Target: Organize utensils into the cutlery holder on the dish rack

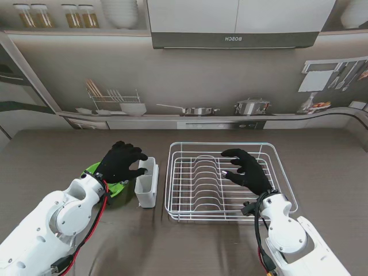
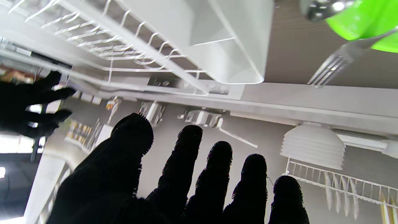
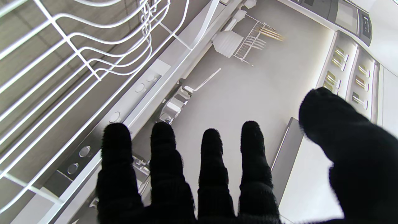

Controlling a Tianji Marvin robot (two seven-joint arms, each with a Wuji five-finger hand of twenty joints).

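The white plastic cutlery holder [image 1: 147, 183] stands on the tabletop [image 1: 52, 155], just left of the wire dish rack [image 1: 230, 179]. Left of the holder, the left hand [image 1: 121, 161] hovers with fingers spread, holding nothing, over a green plate [image 1: 119, 188]. Only the left wrist view shows a fork [image 2: 334, 64] and spoon [image 2: 320, 9] there. The right hand [image 1: 246, 169], fingers apart and empty, hangs over the rack.

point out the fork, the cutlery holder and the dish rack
fork [image 2: 331, 70], left wrist view, tines
cutlery holder [image 1: 147, 185], stand view, outer wall
dish rack [image 1: 224, 144], stand view, far rim wire
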